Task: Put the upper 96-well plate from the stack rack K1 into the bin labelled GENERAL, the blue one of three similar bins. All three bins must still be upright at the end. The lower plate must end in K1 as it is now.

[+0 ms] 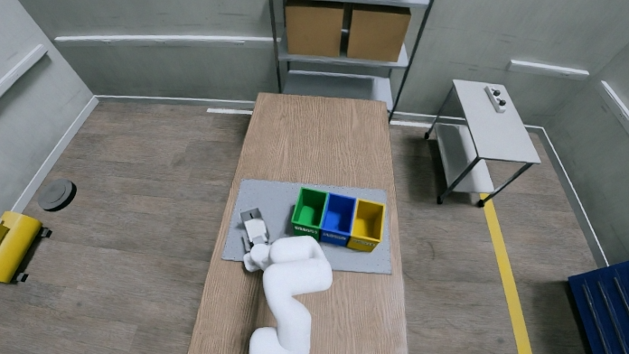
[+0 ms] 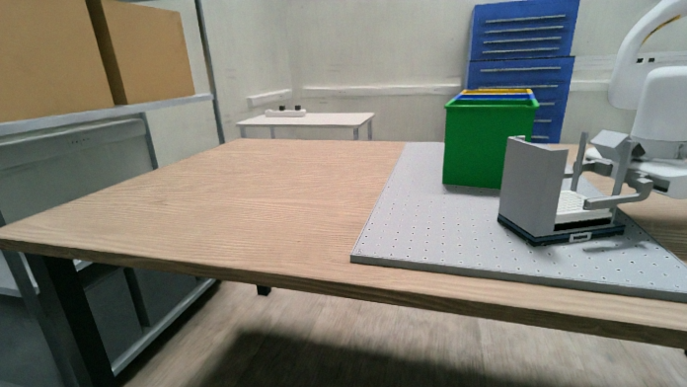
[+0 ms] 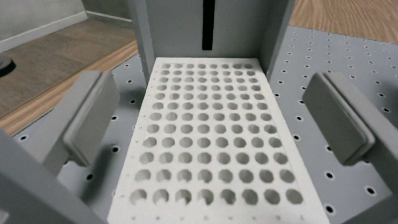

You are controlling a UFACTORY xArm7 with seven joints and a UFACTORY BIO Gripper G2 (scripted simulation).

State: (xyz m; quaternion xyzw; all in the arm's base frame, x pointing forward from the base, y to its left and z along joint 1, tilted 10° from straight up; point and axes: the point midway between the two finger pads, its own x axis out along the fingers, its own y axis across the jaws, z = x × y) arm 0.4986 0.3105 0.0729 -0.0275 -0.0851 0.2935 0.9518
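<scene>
The rack K1 (image 1: 250, 214) (image 2: 525, 188) (image 3: 172, 30) stands on the left of the grey board, tall back wall upright. A white 96-well plate (image 1: 256, 228) (image 2: 572, 208) (image 3: 210, 135) lies flat in it; the lower plate cannot be told apart. My gripper (image 1: 257, 239) (image 2: 578, 189) (image 3: 216, 119) is open, one finger on each side of the plate, with gaps on both sides in the wrist view. The blue bin (image 1: 339, 214) stands upright between the green bin (image 1: 309, 217) (image 2: 486, 143) and the yellow bin (image 1: 368, 221). Bin labels are too blurred to read.
The three bins stand side by side, to the right of the rack in the top view. Rack posts rise close to my fingers. The perforated grey board (image 1: 276, 194) (image 2: 410, 222) lies on the wooden table (image 1: 316, 135) (image 2: 257, 197). The rack is near the table's left edge.
</scene>
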